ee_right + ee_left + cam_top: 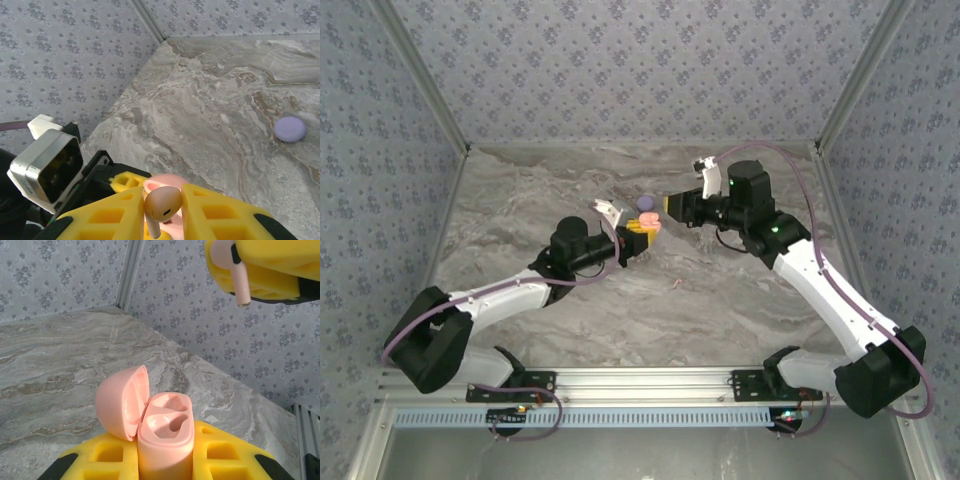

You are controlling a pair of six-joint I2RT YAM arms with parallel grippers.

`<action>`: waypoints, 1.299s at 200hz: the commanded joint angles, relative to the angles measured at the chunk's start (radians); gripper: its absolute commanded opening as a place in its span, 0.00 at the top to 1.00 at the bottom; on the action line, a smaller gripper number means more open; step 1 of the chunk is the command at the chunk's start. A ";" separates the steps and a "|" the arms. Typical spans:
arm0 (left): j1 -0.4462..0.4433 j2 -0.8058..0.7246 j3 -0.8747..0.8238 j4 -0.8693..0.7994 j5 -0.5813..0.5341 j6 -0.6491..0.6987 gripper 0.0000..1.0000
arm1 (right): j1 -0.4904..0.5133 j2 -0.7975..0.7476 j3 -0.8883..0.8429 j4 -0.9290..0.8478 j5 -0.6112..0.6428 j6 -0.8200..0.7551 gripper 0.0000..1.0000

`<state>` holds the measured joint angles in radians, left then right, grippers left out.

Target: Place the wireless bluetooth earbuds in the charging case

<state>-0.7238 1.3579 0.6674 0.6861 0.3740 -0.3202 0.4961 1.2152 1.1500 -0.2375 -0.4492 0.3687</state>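
My left gripper (165, 452) is shut on a pink charging case (165, 437), held upright between its yellow fingers (225, 457). The lid (121, 402) is hinged open to the left and both wells are empty. Above the case, my right gripper (163, 212) is shut on a pale pinkish-orange earbud (162, 202), whose stem (241, 285) points down at the upper right of the left wrist view. From above, the two grippers (640, 232) (666, 208) meet at the table's middle. Another tiny pinkish earbud (677, 287) lies on the table nearer the arms.
A lavender round disc (290, 128) (645, 203) lies on the marble table (520, 190) just behind the grippers. Patterned walls close in the back and both sides. The left arm's wrist camera block (47, 165) is close to the right gripper.
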 commanded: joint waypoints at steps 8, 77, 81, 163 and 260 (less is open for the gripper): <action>-0.029 0.015 0.066 0.062 -0.007 -0.024 0.86 | 0.022 -0.020 0.034 0.033 0.018 -0.022 0.73; -0.054 0.035 0.084 0.118 -0.053 -0.068 0.85 | 0.037 -0.032 0.033 0.046 0.049 -0.024 0.74; -0.054 0.035 0.086 0.118 -0.053 -0.069 0.84 | 0.037 -0.033 0.032 0.046 0.049 -0.024 0.74; -0.058 0.031 0.101 0.122 -0.057 -0.088 0.85 | 0.040 -0.037 0.025 0.050 0.048 -0.031 0.74; -0.064 0.026 0.117 0.130 -0.045 -0.106 0.85 | 0.045 -0.031 0.017 0.055 0.048 -0.033 0.74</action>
<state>-0.7757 1.3914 0.7437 0.7616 0.3214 -0.4129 0.5327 1.1980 1.1511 -0.2050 -0.4080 0.3508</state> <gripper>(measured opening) 0.205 0.264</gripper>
